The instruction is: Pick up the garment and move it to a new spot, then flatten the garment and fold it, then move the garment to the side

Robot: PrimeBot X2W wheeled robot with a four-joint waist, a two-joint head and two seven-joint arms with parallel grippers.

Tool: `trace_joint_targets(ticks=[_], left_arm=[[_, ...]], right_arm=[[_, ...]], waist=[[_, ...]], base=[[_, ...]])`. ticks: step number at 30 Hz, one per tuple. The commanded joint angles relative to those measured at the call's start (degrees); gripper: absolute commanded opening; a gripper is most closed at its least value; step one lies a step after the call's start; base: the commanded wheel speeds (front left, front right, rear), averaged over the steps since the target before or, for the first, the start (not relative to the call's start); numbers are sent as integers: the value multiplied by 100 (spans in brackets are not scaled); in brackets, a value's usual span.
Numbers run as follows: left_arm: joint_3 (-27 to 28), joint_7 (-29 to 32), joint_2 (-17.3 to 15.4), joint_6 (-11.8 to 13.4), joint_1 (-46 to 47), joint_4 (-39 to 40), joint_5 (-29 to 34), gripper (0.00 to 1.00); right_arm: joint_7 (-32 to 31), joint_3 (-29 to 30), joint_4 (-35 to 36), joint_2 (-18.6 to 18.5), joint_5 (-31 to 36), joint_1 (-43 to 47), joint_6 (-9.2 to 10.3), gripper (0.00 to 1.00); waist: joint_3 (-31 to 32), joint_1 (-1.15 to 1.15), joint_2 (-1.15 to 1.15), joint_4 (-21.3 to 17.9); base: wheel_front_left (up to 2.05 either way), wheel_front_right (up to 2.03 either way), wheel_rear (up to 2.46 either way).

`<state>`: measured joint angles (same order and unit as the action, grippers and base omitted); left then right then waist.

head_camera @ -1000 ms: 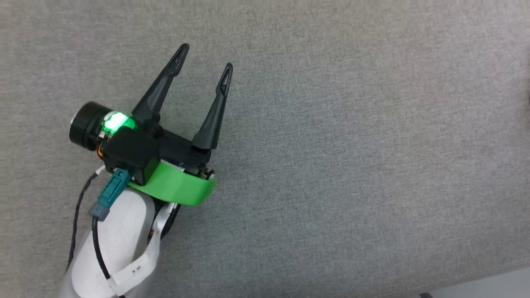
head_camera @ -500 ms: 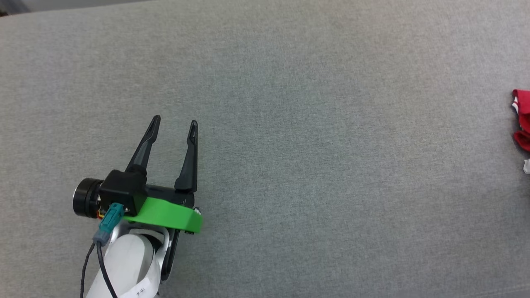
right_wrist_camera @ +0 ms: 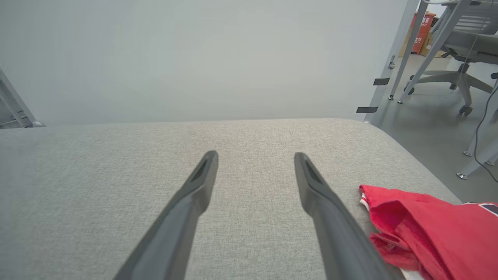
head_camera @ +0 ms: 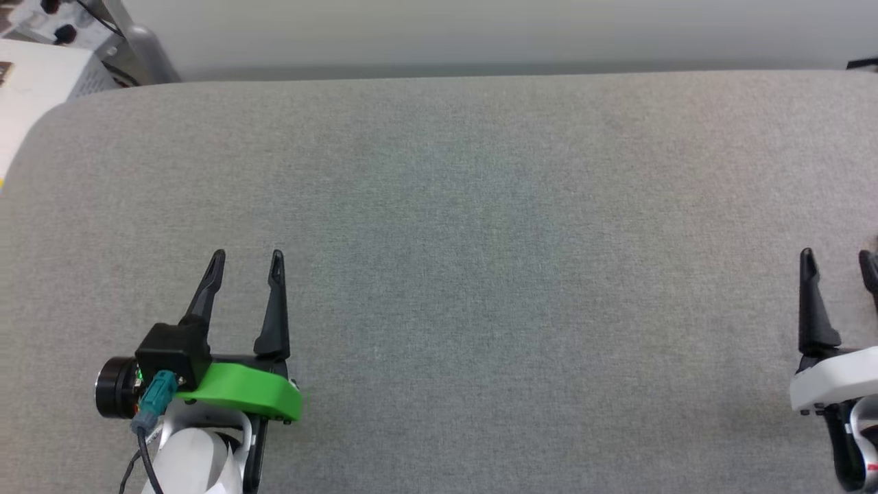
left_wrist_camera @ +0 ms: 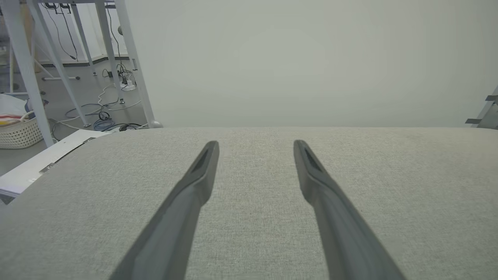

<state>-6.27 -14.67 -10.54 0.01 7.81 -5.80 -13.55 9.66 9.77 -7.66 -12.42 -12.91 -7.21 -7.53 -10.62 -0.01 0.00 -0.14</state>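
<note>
Head view: a broad grey cushion (head_camera: pixel 480 206) with a rounded far corner, both arms low in the frame with their fingers pointing away from the robot.
Lower left: the left gripper (head_camera: pixel 247 255), its two long dark fingers spread apart with nothing between them; a bright green collar (head_camera: pixel 240 394) wraps its base, with a teal plug (head_camera: pixel 154 405) beside it.
Right edge: the right gripper (head_camera: pixel 837 254) on a white housing, its fingers likewise parted and holding nothing.
Left wrist view: takes in the room past the cushion's left end, with white frame legs (left_wrist_camera: pixel 134 66), loose cables (left_wrist_camera: pixel 102 116) on the floor and a pale woven basket (left_wrist_camera: pixel 19 134).
Right wrist view: brings in the garment (right_wrist_camera: pixel 428 229), and beyond the cushion's right end a grey office chair (right_wrist_camera: pixel 463 42) on castors and a red box (right_wrist_camera: pixel 422 29).
Garment, place: it lies on the cushion near its right edge, just beside the right gripper's outer finger; whether the two touch cannot be told.
Garment, look: a bunched red heap, its upper layer folded over in soft ridges, with a strip of white and dark trim at the near corner and a dark, white-edged patch at the frame's edge.
Textures: the cushion is a fine woven cloth, flat and matte; the garment is smooth and limp; the fingers are hard, tapered to blunt tips, each with a slot near the end.
</note>
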Motion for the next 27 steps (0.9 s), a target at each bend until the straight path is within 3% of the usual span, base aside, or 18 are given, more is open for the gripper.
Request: trace_joint_targets(ticks=[1, 14, 27], left_arm=[[71, -32, 34, 16, -137, -24, -9, 100], [254, -32, 171, -154, -797, -175, 112, 100], [233, -32, 302, -279, -946, -289, 220, 100]], right_arm=[[-41, -72, 136, 52, 10, 155, 4, 100], [-424, -419, 1306, 582, 217, 1346, 4, 100], [-669, -404, 1830, 684, 327, 1774, 4, 100]], waist=[[386, 1, 0, 287], [1011, 1, 0, 395], [1118, 1, 0, 347]], base=[[0, 0, 0], [0, 0, 0], [0, 0, 0]])
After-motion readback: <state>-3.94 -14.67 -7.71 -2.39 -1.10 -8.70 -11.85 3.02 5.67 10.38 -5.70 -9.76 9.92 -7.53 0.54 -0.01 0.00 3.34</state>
